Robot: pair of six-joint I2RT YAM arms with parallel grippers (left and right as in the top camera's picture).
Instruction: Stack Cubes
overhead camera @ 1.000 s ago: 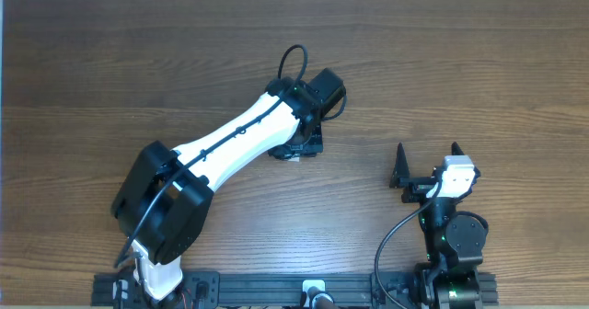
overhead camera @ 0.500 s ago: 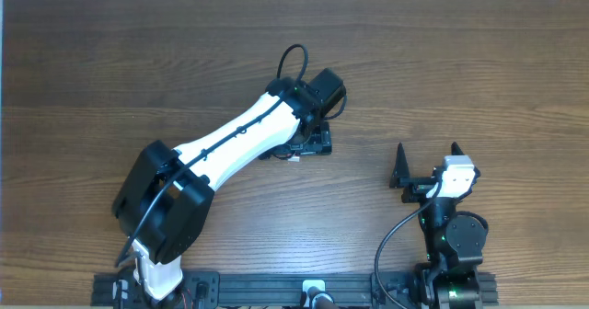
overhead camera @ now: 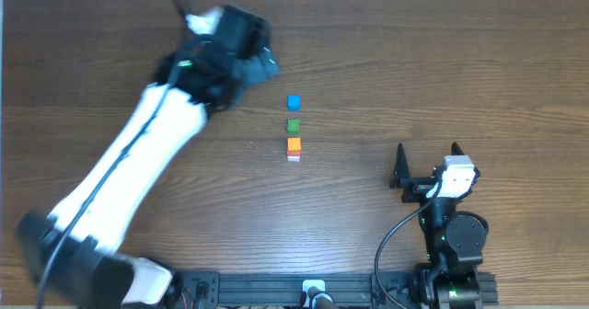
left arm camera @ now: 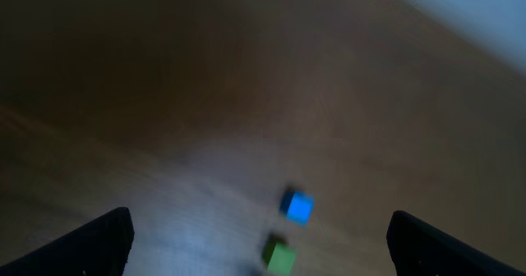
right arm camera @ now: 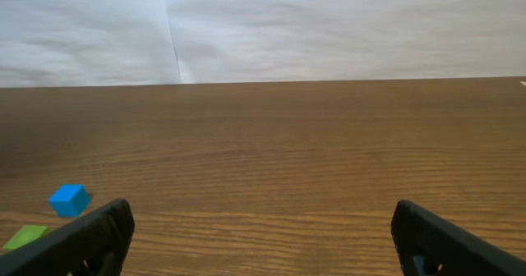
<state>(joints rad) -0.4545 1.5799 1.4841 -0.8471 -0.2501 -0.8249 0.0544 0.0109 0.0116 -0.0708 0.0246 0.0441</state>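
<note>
Closest to the arm bases, the right gripper sits well above the bench on the right side, just ahead of its own base. Its fingers stand wide apart with nothing between them. They point up the bench, well to the right of the cubes.

Further out, near the middle of the bench, 3 cubes lie in a short straight line running away from the bases, each a small gap from the next. The nearest is the orange cube. A thin white edge shows at its near side, which may be a white cube underneath it, though the top view is too small to be sure. Next comes the green cube, resting on the bench by itself. Beyond that is the blue cube, also alone on the wood.

From the right wrist view, the blue cube and the green cube appear far off to one side, with bare wood straight ahead and a pale wall behind.

Farthest out, the left arm stretches diagonally from the bottom left corner toward the upper left of the bench. The left gripper is up and to the left of the blue cube, apart from all 3 cubes. Its fingers are spread and hold nothing, and its blurred wrist view looks down on the blue and green cubes.
</note>
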